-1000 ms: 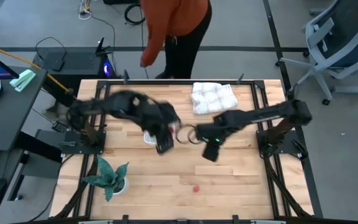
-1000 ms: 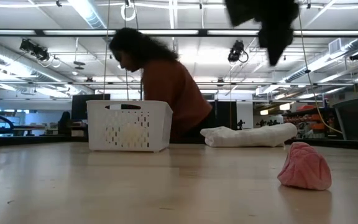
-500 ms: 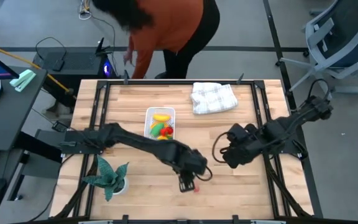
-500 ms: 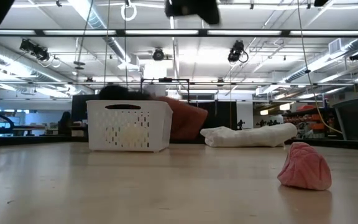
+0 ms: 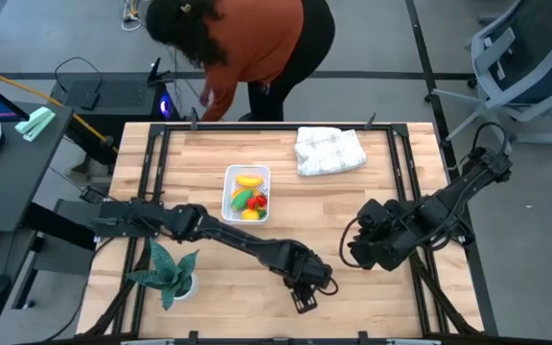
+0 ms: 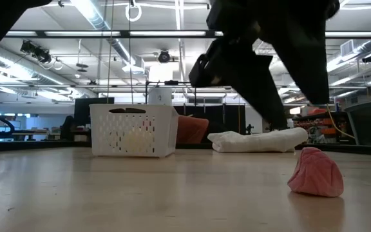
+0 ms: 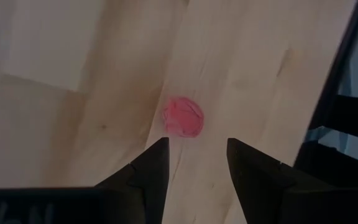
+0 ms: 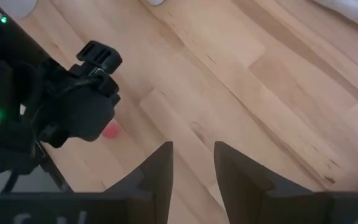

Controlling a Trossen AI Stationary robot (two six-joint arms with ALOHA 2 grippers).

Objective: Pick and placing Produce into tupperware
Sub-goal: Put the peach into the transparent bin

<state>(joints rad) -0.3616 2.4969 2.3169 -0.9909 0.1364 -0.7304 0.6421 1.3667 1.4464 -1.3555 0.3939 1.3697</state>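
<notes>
Most toy produce sits in the white perforated plastic tupperware (image 5: 247,191); the left gripper (image 7: 196,163) hovers part-open, empty, over the last small pink crinkled piece (image 7: 183,117). The right gripper (image 8: 192,163) waits aside, part-open.

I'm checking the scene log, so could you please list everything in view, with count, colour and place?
Tupperware: one, white, table centre.
Produce inside: several, yellow, green, red, orange.
Pink piece: one, loose near the front edge.
Cloth: one, white checked, far side.
Plant: one, green, white pot, front left.
Table: one, light wood.
Person: one, orange top, behind the table.
Left hand: open above the pink piece.
Right hand: open, empty, right side.
</notes>
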